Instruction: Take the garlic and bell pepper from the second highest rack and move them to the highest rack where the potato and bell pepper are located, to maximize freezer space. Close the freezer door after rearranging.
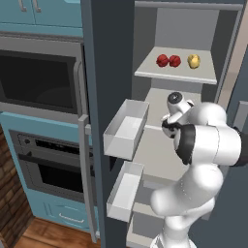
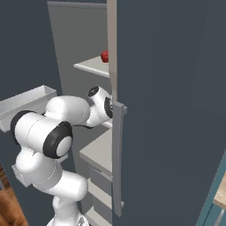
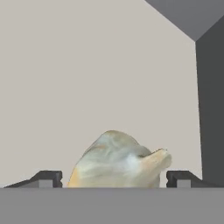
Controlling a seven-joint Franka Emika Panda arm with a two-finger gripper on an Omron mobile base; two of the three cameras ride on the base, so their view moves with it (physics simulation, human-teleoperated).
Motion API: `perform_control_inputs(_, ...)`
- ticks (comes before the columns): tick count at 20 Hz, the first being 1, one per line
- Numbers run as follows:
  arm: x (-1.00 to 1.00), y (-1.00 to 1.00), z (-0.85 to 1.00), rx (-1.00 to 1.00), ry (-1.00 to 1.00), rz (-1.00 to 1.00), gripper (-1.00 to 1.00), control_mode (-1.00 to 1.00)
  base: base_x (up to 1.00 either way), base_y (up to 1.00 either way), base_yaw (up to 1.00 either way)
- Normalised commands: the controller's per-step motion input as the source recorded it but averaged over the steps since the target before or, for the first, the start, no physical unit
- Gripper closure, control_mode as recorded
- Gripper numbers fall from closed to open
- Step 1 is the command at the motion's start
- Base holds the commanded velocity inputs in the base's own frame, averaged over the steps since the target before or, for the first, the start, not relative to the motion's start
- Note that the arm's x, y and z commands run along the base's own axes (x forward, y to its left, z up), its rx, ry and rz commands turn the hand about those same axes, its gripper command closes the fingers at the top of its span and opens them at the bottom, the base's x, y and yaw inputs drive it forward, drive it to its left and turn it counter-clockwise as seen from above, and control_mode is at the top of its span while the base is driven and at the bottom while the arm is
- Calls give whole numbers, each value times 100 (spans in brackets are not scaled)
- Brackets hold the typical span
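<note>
My gripper has its two tips spread wide, one on each side of the garlic, which sits on the pale rack. I cannot tell if they touch it. On the top rack two red peppers lie side by side, with the yellow potato near them. The open door stands close to my arm.

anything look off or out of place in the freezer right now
Nothing stands out. Two red bell peppers and the potato sit tidily on the top rack; the garlic lies intact between the open pincer tips.
</note>
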Motion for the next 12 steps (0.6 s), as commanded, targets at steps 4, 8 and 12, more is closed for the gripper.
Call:
perform_control_inputs(4,7,-14,-40,0,0,0,-100,-100,0,0,0)
perform_control_inputs(8,-2,-23,-56,0,0,-1,100,-100,0,0,0)
perform_control_inputs(12,-3,-10,-42,0,0,-3,100,-100,0,0,0)
